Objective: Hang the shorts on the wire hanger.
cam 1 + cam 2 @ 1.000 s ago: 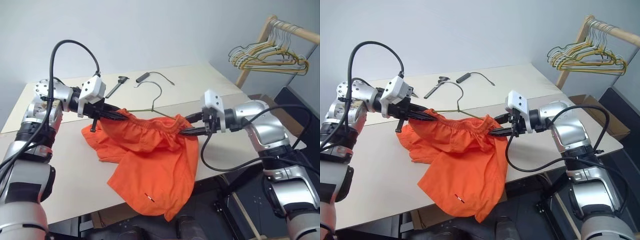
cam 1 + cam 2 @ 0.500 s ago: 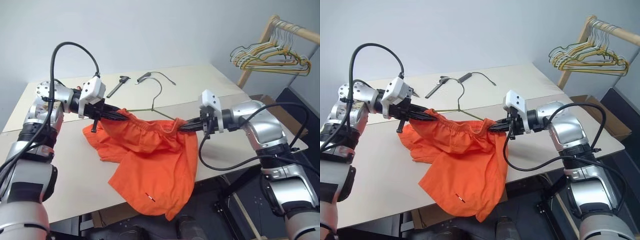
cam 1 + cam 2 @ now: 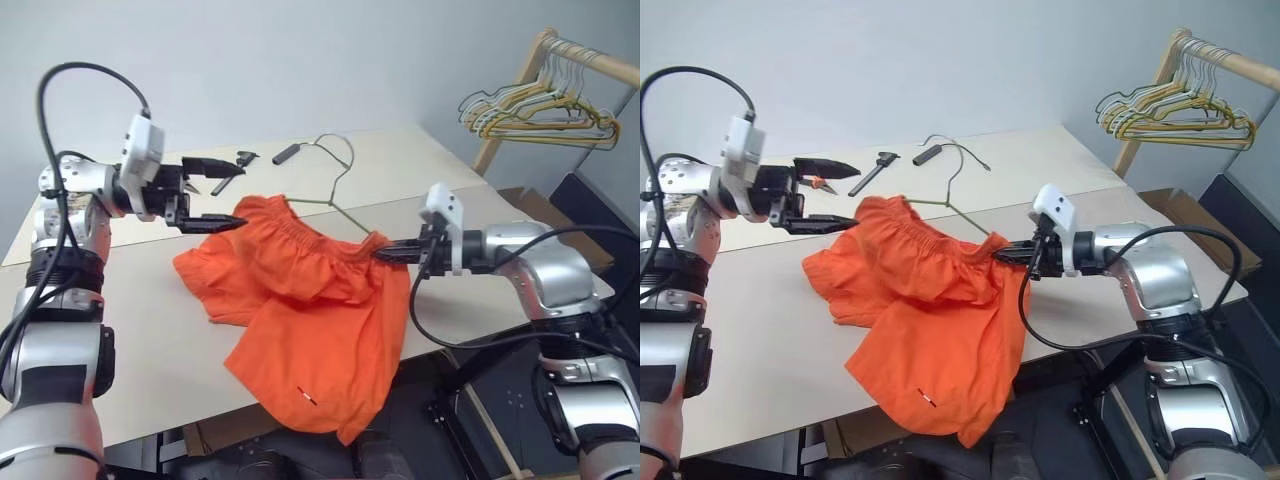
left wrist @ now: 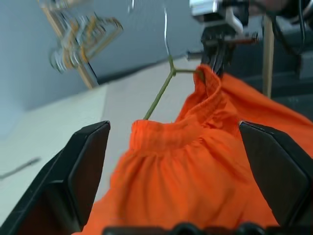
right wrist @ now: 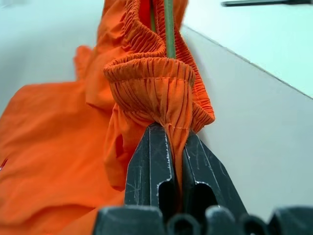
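Lying bunched on the tabletop (image 3: pixel 120 390) with one leg drooping over its near edge, the shorts (image 3: pixel 310 320) had the wire hanger (image 3: pixel 335 195) threaded into the waistband. The right end effector (image 3: pixel 395 253) was clamped on the waistband's end; the left end effector (image 3: pixel 215 192) stood wide apart, just beside the other end. Having both hanger ends inside the waistband, I judged, should keep the fabric from sliding off.

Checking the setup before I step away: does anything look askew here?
No. The shorts spill over the table's front edge, and only the right tool pinches the waistband; the left tool stands open, apart.
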Robot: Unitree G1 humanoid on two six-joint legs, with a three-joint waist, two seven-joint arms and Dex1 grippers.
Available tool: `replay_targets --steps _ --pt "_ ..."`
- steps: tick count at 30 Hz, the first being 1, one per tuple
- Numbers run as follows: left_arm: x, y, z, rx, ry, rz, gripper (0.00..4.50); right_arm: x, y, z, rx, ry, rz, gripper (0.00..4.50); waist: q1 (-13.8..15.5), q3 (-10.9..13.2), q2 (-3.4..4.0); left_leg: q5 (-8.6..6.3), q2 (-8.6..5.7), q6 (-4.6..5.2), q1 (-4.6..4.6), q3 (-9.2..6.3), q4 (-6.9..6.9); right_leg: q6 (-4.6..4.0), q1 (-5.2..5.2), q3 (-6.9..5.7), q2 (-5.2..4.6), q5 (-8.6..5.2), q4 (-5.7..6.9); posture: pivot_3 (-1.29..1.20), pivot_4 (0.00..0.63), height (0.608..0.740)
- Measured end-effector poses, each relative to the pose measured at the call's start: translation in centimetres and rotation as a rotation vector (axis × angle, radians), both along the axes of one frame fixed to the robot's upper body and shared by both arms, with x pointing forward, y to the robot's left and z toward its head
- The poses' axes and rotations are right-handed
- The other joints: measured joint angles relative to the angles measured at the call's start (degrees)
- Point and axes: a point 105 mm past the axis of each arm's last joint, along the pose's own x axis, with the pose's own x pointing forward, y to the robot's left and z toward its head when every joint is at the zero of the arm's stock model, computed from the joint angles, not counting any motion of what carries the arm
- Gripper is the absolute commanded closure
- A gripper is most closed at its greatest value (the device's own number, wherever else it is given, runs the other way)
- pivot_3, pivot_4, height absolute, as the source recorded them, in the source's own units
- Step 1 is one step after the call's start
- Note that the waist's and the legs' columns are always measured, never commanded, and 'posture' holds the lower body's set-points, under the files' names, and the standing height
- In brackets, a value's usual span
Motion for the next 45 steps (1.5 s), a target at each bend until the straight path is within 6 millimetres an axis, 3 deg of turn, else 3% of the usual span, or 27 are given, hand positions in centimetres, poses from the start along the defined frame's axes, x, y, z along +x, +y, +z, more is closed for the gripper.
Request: replay_targets --steps 9,16,21,25,30,45 --pt "-2.1 -0.6 1.8 -0.336 -0.048 0.044 0.05 -0.3 -6.6 2.0 0.009 0.077 -0.525 4.50 -2.0 0.0 0.01 -0.22 -0.03 -0.47 0.06 -0.09 -0.02 -0.03 0.09 0.07 -0.65 0.07 0.01 -0.33 0.000 0.740" --pt "-5.3 -3.5 0.9 -0.482 -0.011 0.017 0.05 -0.2 -12.3 2.1 -0.019 0.215 -1.009 4.50 -3.5 -0.2 0.19 -0.21 -0.07 -0.47 0.16 -0.11 -0.02 -0.03 0.26 0.12 -0.62 0.17 -0.02 -0.33 0.000 0.740" --pt "-5.4 -4.7 0.7 -0.625 0.014 0.074 0.05 1.1 -15.3 4.4 0.085 0.152 -1.349 4.50 -4.9 -0.6 0.82 -0.11 -0.19 0.50 0.25 -0.05 -0.02 0.08 0.42 0.11 -0.23 0.25 -0.05 -0.32 0.000 0.740" --pt "-6.3 -6.2 1.0 -0.678 0.024 0.026 0.05 1.1 -17.2 4.1 0.053 0.128 -1.577 4.50 -5.5 -0.7 0.88 -0.09 -0.20 0.53 0.31 -0.04 -0.03 0.09 0.50 0.13 -0.14 0.25 -0.09 -0.32 0.000 0.740" --pt "-6.2 -7.2 0.9 -0.689 0.044 0.027 0.05 1.8 -19.2 2.9 0.031 0.112 -1.751 4.50 -6.5 -0.7 0.98 -0.21 -0.29 0.80 0.94 -0.04 -0.13 0.23 1.22 0.14 -0.08 0.19 -0.32 -0.31 0.000 0.740" --pt "-6.0 -8.8 -0.2 -0.595 0.039 0.030 0.05 4.6 -24.4 7.0 0.054 -0.076 -1.957 4.50 -9.6 -0.7 1.00 -0.22 -0.10 0.85 1.14 0.05 -0.35 0.42 1.51 0.33 0.22 0.29 -0.91 -0.29 0.000 0.740"
